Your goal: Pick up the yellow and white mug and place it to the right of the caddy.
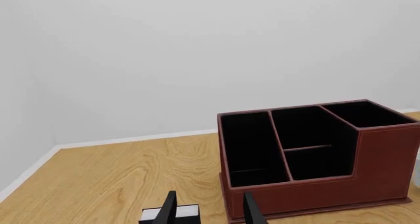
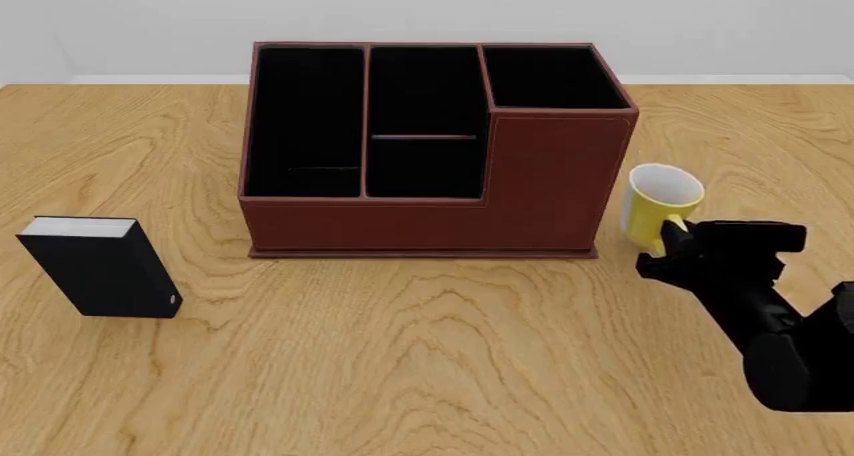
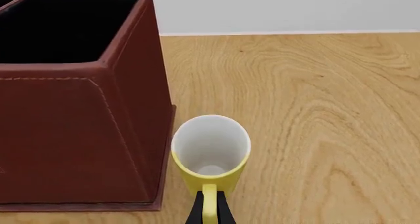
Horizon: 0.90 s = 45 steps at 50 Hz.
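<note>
The yellow and white mug [image 2: 661,206] is upright just to the right of the caddy [image 2: 427,206], with a narrow gap between them. It also shows in the right wrist view [image 3: 210,150], white inside, beside the caddy's wall [image 3: 78,135]. My right gripper [image 2: 671,246] is shut on the mug's yellow handle [image 3: 208,204]. I cannot tell whether the mug rests on the table or hangs just above it. My left gripper [image 1: 210,215] is open and empty, in front of the caddy [image 1: 315,150]. The left gripper is out of the front view.
A small black book-like block [image 2: 104,268] with white page edges stands on the wooden table [image 2: 400,356] to the left of the caddy, and shows by my left fingers [image 1: 187,211]. A white wall runs behind the table.
</note>
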Motion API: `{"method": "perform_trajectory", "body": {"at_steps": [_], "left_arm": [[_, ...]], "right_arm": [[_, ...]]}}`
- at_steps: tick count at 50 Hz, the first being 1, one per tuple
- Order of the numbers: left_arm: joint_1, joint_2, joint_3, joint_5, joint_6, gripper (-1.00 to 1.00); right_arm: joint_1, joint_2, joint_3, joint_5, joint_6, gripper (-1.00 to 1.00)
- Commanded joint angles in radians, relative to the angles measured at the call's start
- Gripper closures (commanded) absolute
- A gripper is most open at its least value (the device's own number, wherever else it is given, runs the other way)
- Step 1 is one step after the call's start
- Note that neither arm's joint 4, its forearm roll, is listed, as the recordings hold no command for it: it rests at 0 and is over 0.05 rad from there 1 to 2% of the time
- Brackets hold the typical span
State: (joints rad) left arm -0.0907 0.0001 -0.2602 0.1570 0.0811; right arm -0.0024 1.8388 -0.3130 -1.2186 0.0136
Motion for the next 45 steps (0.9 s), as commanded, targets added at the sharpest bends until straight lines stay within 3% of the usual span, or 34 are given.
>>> {"method": "perform_trajectory", "body": {"at_steps": [1, 45], "left_arm": [[-0.001, 0.000, -0.002, 0.001, 0.002, -1.00], [0.000, 0.000, -0.002, 0.005, 0.007, -1.00]], "right_arm": [[-0.004, 0.014, -0.010, -0.001, 0.012, 1.00], [-0.002, 0.131, -0.071, -0.001, 0.033, 1.00]]}}
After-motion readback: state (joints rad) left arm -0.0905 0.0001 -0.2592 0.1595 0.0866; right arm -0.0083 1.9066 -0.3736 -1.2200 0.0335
